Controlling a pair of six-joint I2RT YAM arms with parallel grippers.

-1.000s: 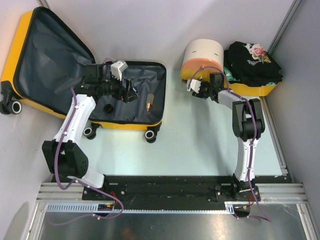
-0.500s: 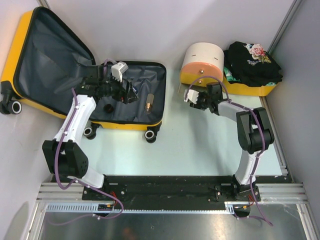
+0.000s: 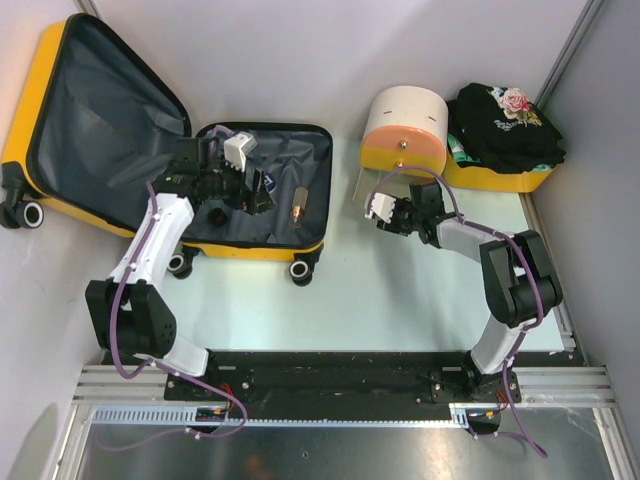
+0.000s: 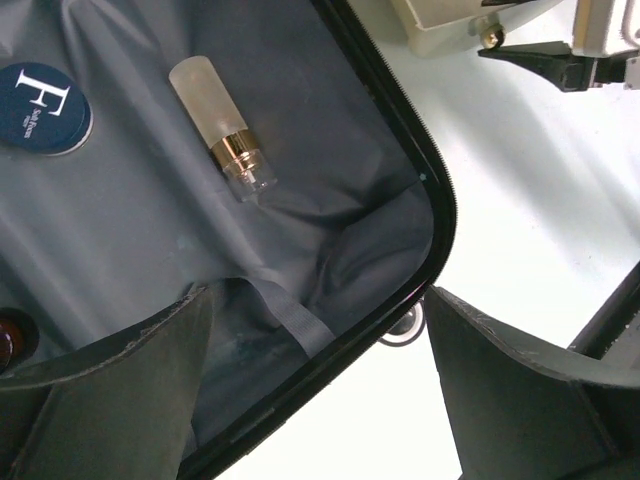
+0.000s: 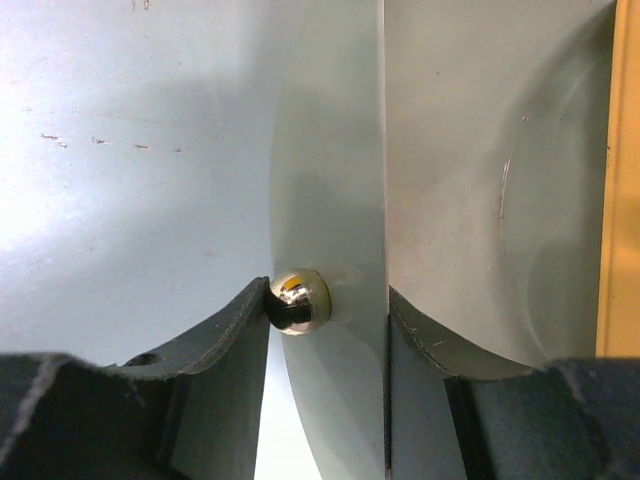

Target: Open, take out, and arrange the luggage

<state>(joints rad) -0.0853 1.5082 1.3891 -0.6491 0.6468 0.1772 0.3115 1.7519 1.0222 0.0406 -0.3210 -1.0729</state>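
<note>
One luggage (image 3: 90,110) lay opened at the far left of the table (image 3: 400,290). Its lid leaned up against the left wall, and its grey-lined base lay flat on two visible wheels (image 3: 300,270).

Two arms were at work. The left one rose from its base and reached forward over the near wall of the luggage. The left gripper (image 3: 256,192) hung above the lining near the base's right end, with its jaws spread wide and nothing between them. The right arm was bent sharply at the elbow on the far right, and its forearm ran leftward across the bare table. The right gripper (image 5: 327,292) was in front of one cream-and-orange cabinet (image 3: 405,115). Its fingers were closed on one shiny ball knob (image 5: 298,301) and on the pale curved panel that carried the knob.

One yellow bin (image 3: 500,178), heaped with dark clothes (image 3: 505,130), stood just right of the cabinet.

Three small things rested on the lining. One was a round dark tin (image 4: 38,95) marked with an H, another was a frosted bottle (image 4: 222,125) with a gold collar, lying on its side, and the third was a dark round thing. The base's black-trimmed wall stood between them and the open table.
</note>
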